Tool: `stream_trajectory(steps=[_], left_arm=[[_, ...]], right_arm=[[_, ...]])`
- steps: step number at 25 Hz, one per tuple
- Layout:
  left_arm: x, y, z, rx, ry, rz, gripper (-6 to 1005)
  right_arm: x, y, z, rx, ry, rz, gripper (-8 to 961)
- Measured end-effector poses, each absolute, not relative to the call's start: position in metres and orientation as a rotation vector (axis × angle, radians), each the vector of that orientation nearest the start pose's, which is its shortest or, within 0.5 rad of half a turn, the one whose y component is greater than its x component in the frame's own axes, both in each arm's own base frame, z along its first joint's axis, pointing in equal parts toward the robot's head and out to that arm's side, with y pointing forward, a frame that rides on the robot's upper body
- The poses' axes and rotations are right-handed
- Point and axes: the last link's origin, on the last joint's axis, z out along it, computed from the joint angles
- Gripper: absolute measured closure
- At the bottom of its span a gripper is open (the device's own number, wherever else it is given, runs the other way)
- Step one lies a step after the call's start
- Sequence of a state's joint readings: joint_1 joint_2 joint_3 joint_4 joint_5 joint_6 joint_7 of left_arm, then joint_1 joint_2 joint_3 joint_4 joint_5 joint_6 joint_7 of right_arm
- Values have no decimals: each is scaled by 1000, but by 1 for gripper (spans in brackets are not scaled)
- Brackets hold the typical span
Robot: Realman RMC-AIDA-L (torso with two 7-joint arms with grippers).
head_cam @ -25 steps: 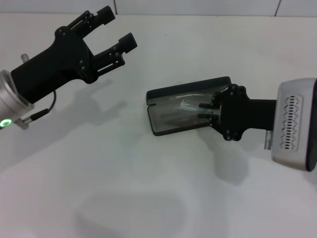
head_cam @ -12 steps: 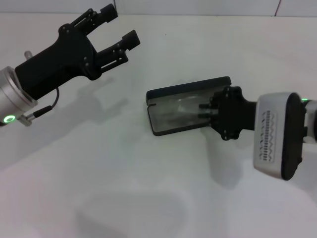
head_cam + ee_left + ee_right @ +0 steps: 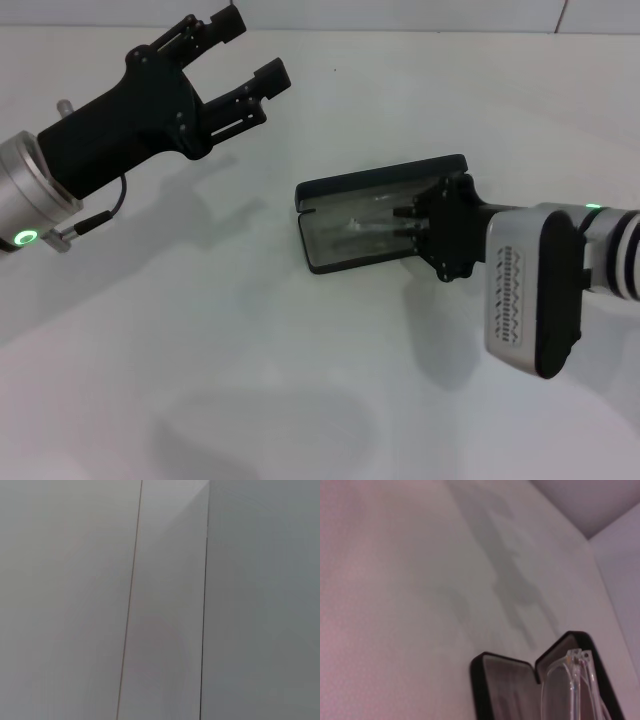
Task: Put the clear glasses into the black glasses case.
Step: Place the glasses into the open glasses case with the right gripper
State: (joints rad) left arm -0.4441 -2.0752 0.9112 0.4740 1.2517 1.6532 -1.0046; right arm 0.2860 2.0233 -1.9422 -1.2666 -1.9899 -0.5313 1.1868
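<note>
The black glasses case (image 3: pixel 335 258) lies open at the table's middle, its lid (image 3: pixel 380 178) raised at the back and grey lining showing. My right gripper (image 3: pixel 403 221) reaches in over the case's right end, shut on the clear glasses (image 3: pixel 366 224), which sit low over the open tray. In the right wrist view the clear glasses (image 3: pixel 568 683) stand on edge inside the open black glasses case (image 3: pixel 481 690). My left gripper (image 3: pixel 255 48) hovers open at the far left, well away from the case.
The white table (image 3: pixel 250 380) spreads around the case, with arm shadows on it. A pale wall runs along the back edge (image 3: pixel 400 15). The left wrist view holds only plain grey panels with thin seams (image 3: pixel 204 605).
My right wrist has rolled and pushed slightly left, carrying the glasses deeper over the case tray. The left arm has drifted a little up and right, still open.
</note>
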Motion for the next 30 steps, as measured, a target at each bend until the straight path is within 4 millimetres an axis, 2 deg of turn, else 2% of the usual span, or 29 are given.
stream_trajectory(steps=[14, 30], left_arm=[[-232, 319, 17, -2300, -284, -1335, 140], [-229, 321, 17, -2304, -270, -1337, 138]], right_arm=[[177, 332, -100, -2385, -854, -206, 744], [187, 333, -102, -2371, -857, -249, 734]])
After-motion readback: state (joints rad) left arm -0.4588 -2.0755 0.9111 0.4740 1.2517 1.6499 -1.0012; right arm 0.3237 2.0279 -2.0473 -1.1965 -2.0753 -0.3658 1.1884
